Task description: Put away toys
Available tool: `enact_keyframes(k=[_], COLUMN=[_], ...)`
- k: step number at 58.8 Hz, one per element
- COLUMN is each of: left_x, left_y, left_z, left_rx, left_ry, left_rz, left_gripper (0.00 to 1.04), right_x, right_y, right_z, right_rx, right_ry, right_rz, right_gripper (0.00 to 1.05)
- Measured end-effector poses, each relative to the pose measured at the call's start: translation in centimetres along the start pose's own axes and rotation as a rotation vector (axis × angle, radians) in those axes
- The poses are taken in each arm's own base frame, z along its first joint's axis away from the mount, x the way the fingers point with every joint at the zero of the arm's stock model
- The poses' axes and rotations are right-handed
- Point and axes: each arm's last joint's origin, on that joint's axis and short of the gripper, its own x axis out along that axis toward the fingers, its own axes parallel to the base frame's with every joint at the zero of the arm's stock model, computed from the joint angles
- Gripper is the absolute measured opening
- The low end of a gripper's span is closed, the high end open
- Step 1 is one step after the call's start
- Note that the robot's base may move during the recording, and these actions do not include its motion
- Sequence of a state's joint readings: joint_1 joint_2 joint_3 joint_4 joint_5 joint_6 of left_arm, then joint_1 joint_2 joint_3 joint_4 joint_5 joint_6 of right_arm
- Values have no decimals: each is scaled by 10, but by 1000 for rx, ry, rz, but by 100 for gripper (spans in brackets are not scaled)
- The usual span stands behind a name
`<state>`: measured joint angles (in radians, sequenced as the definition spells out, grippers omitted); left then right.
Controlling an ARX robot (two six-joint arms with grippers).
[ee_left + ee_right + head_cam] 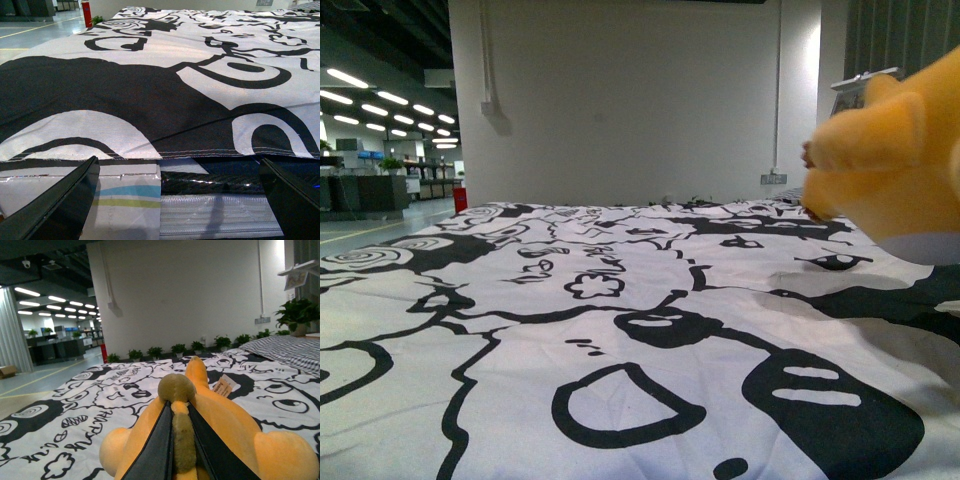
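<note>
The orange-yellow plush animal [900, 150] hangs above the black-and-white patterned bedspread [620, 330] at the right edge of the front view. In the right wrist view the same plush animal [235, 435] fills the lower part, with my right gripper [179, 407] shut on its olive-brown nub [176, 387]. A paper tag [223, 385] hangs off the toy. My left gripper [177, 172] is open with its dark fingers [65, 205] wide apart and nothing between them, low at the hem of the bedspread [150, 85].
Under the bedspread's hem lie a striped sheet [127, 192] and a dark band [215, 180]. A white wall [620, 100] stands behind the bed. Potted plants [175, 350] line its base, and grey checked bedding [290, 347] lies to the right.
</note>
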<state>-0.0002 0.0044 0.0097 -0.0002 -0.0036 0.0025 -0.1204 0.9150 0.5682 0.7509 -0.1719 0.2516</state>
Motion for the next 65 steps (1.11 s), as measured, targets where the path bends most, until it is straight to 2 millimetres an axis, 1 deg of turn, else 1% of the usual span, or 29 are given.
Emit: enact_keyframes(k=[10, 20, 27, 33, 37, 40, 43, 52, 65], left_x=[0, 0, 0, 0, 0, 0, 0, 0, 0], left_y=[0, 0, 0, 0, 0, 0, 0, 0, 0], left_z=[0, 0, 0, 0, 0, 0, 0, 0, 0], left_rx=[0, 0, 0, 0, 0, 0, 0, 0, 0], left_ry=[0, 0, 0, 0, 0, 0, 0, 0, 0], left_rz=[0, 0, 0, 0, 0, 0, 0, 0, 0], left_gripper=[99, 99, 99, 99, 99, 99, 99, 99, 99], right_x=[-25, -51, -69, -85, -98, -104, -110, -117, -117], right_y=[-20, -32, -38, -42, -43, -42, -42, -44, -44], right_z=[12, 22, 25, 22, 16, 12, 4, -13, -14], right_rx=[17, 40, 57, 80, 89, 93, 104, 132, 131], right_ry=[-13, -26, -29, -21, -6, 3, 17, 63, 64], right_rz=[-33, -44, -59, -76, -88, -95, -104, -134, -133], right_gripper=[6, 6, 6, 6, 6, 6, 6, 6, 6])
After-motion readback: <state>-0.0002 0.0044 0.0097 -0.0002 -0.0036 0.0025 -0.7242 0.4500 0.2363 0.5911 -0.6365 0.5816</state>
